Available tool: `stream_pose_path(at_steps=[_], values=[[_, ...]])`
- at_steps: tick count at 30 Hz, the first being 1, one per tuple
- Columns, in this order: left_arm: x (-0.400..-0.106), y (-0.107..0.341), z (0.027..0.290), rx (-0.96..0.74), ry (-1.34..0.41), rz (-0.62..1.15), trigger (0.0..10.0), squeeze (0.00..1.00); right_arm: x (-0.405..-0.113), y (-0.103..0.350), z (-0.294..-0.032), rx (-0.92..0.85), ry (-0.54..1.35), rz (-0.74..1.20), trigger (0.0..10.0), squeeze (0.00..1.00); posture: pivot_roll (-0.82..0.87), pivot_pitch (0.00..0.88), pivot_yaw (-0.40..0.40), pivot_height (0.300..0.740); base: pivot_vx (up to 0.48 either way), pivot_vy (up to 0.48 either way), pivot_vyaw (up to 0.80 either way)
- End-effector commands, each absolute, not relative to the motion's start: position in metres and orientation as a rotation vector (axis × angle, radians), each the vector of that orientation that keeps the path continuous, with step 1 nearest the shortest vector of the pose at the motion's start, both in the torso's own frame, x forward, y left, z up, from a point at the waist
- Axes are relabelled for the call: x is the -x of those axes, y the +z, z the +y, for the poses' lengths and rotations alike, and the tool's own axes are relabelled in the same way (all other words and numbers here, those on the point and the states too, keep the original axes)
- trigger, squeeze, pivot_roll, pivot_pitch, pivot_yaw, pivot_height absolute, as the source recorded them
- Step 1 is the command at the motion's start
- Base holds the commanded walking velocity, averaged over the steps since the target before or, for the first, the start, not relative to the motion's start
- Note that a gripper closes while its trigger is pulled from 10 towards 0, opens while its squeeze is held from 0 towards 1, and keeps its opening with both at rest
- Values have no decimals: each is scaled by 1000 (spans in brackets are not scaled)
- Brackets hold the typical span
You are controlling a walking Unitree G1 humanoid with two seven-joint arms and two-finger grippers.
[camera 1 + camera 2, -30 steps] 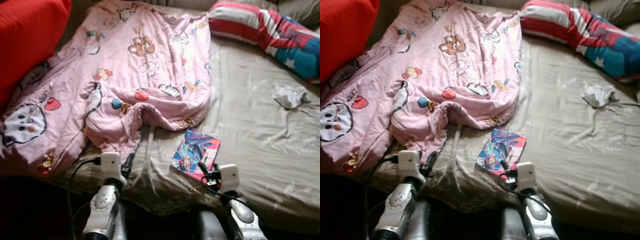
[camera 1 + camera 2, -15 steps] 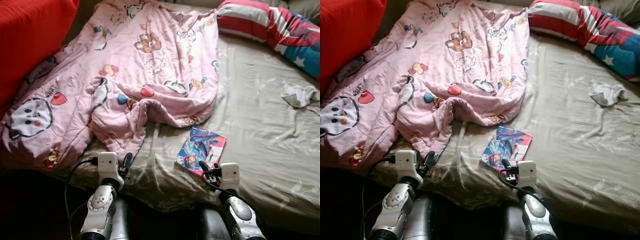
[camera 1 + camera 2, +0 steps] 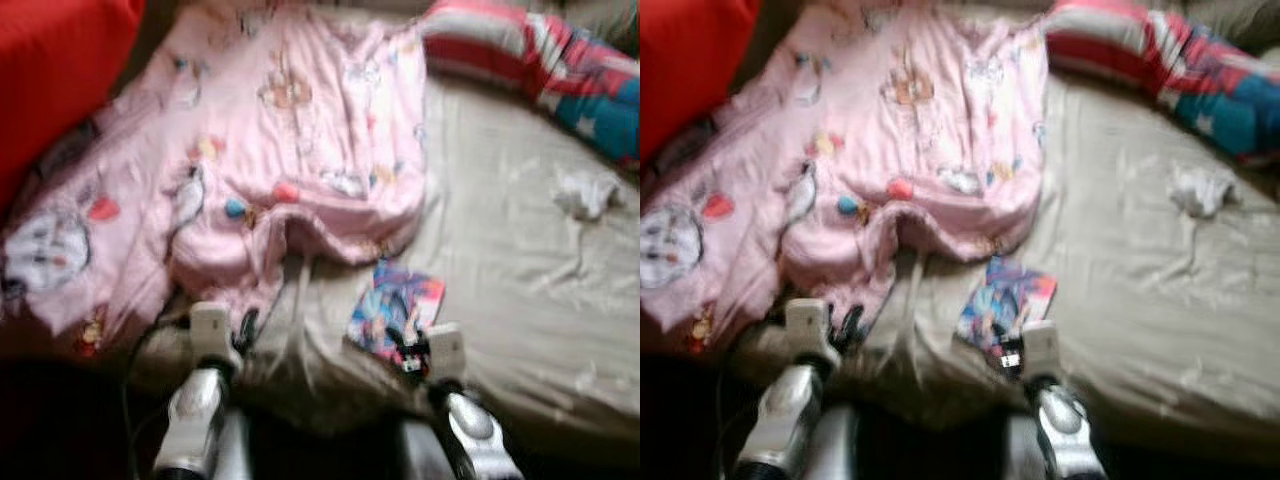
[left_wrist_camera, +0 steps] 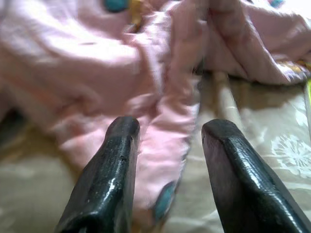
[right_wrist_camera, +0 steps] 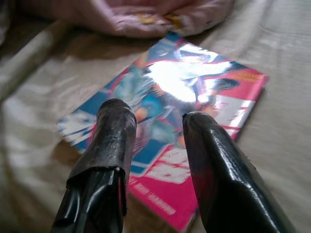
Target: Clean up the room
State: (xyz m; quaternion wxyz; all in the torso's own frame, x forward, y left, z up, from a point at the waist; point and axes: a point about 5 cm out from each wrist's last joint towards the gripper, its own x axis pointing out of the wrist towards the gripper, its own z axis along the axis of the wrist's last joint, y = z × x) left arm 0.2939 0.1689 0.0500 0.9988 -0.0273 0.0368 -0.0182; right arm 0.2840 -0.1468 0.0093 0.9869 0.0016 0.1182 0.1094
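A glossy pink and blue comic book [image 3: 393, 313] [image 5: 189, 111] lies flat on the beige bed sheet [image 3: 520, 270], just below the edge of a pink cartoon-print blanket [image 3: 270, 170]. My right gripper [image 5: 158, 116] is open, its fingers [image 5: 116, 131] hovering over the book's near end. My left gripper [image 4: 170, 128] is open too, pointing at the crumpled lower fold of the pink blanket [image 4: 160, 87] near the bed's front edge. Both head views are blurred.
A red cushion [image 3: 55, 70] sits at the far left. A striped red, white and blue pillow [image 3: 530, 65] lies along the back right. A small crumpled white cloth [image 3: 587, 193] rests on the sheet at the right. Dark floor lies below the bed's front edge.
The head views have shifted and gone blurry, so the camera is moving. My right gripper has edged forward over the book's near end. The left gripper stays by the blanket's fold.
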Motion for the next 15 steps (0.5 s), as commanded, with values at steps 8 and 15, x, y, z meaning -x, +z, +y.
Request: stream_pose_path(at_steps=[8,15], values=[[-292,46,158,80,-64,80,10000,0,-273,-3,-159,-22,168,294,10000,0,-49,202,-46,595,187,0,0],[-292,47,158,75,-66,82,10000,0,-272,-5,-157,-65,180,311,10000,153,-46,209,-44,595,0,0,0]])
